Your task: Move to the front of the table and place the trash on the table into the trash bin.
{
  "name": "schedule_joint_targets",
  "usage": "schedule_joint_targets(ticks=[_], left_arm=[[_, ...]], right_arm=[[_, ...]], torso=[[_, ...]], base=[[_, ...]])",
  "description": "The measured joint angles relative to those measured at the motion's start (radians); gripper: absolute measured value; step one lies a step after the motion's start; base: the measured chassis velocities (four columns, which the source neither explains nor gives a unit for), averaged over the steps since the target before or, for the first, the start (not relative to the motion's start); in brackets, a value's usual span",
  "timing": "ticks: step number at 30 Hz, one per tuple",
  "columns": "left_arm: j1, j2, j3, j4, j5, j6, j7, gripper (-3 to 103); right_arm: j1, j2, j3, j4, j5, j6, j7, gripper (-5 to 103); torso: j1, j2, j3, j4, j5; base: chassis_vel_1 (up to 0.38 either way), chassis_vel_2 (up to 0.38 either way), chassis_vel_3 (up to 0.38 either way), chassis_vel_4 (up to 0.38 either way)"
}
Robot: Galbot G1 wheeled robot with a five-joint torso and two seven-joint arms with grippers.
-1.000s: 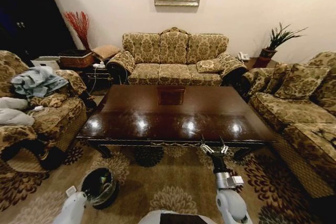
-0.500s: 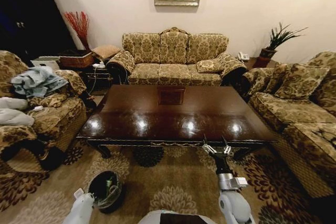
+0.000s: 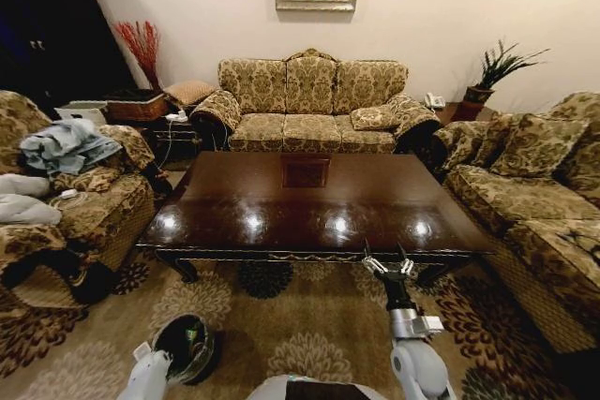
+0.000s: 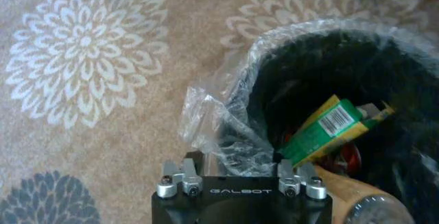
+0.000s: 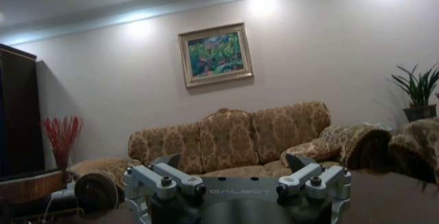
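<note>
The table (image 3: pixel 234 203) stands ahead, its dark glossy top bare apart from the square centre inlay. The trash bin (image 3: pixel 190 348) sits on the carpet at my lower left, black with a clear liner (image 4: pixel 205 118). Inside the trash bin (image 4: pixel 288 80) lies the trash: a green piece with a barcode (image 4: pixel 336 124), a red piece (image 4: pixel 348 157) and a tan bottle-shaped piece (image 4: pixel 346 188). My left gripper (image 4: pixel 237 180) hangs open just above the bin's near rim, with liner plastic before it. My right gripper (image 3: pixel 386 264) points forward at the table's front edge, open and empty (image 5: pixel 233 162).
Patterned sofas ring the table: one behind (image 3: pixel 314 105), one at the right (image 3: pixel 525 194), one at the left (image 3: pixel 66 194) with clothes on it. A flowered carpet (image 3: pixel 309 325) lies between me and the table. A plant (image 3: pixel 492 72) stands at the back right.
My left arm has shifted right, toward the bin, and now overlaps the bin's near side. The right gripper has edged slightly right. The table and sofas hold their places.
</note>
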Motion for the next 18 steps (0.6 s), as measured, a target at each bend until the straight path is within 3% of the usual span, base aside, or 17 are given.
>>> schedule_joint_targets(ticks=[4,8,13,18], left_arm=[[0.044,-0.001,0.005,-0.078,-0.015,0.041,-0.005,70],[0.126,-0.001,0.004,-0.215,-0.021,0.089,-0.022,96],[0.155,-0.001,-0.012,-0.241,-0.011,0.09,-0.018,100],[0.21,0.0,-0.038,-0.295,0.001,0.113,0.036,100]], right_arm=[[0.005,0.0,-0.001,0.003,-0.001,-0.012,0.004,100],[0.009,0.001,-0.001,0.009,0.007,-0.015,0.004,100],[0.005,0.004,-0.001,0.009,0.014,-0.01,0.002,100],[-0.007,0.004,-0.005,0.011,0.021,-0.001,-0.006,100]], torso=[[0.0,0.0,0.0,0.0002,-0.0001],[0.0,0.0,0.0,0.0001,0.0],[0.0,0.0,0.0,-0.0001,-0.0001],[0.0,0.0,0.0,0.0,0.0]], base=[[0.0,0.0,0.0,0.0],[0.0,0.0,0.0,0.0],[0.0,0.0,0.0,0.0],[0.0,0.0,0.0,0.0]])
